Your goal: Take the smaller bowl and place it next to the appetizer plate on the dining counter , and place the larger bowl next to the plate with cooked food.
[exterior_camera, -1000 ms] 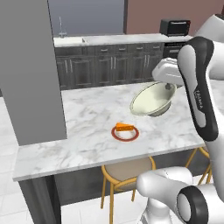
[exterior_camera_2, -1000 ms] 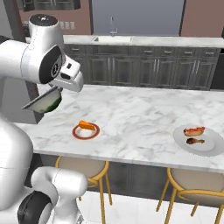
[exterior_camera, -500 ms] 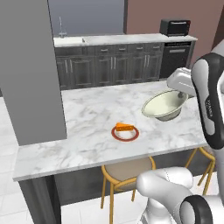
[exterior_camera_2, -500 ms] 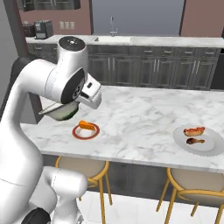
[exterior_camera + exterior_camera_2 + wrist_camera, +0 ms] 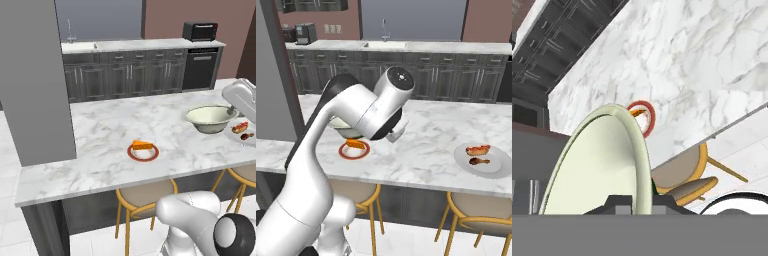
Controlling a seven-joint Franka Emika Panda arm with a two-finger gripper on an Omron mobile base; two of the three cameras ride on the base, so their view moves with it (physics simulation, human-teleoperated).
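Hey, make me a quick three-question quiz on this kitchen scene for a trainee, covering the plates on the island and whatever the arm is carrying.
1. True or false: the appetizer plate on the dining counter bears an orange wedge.
2. Multiple choice: what is the gripper shut on? A) the rim of the smaller bowl B) a fork C) a stool leg
3. Fill in: the plate with cooked food is ____ in colour.

Key: 1 true; 2 A; 3 white.
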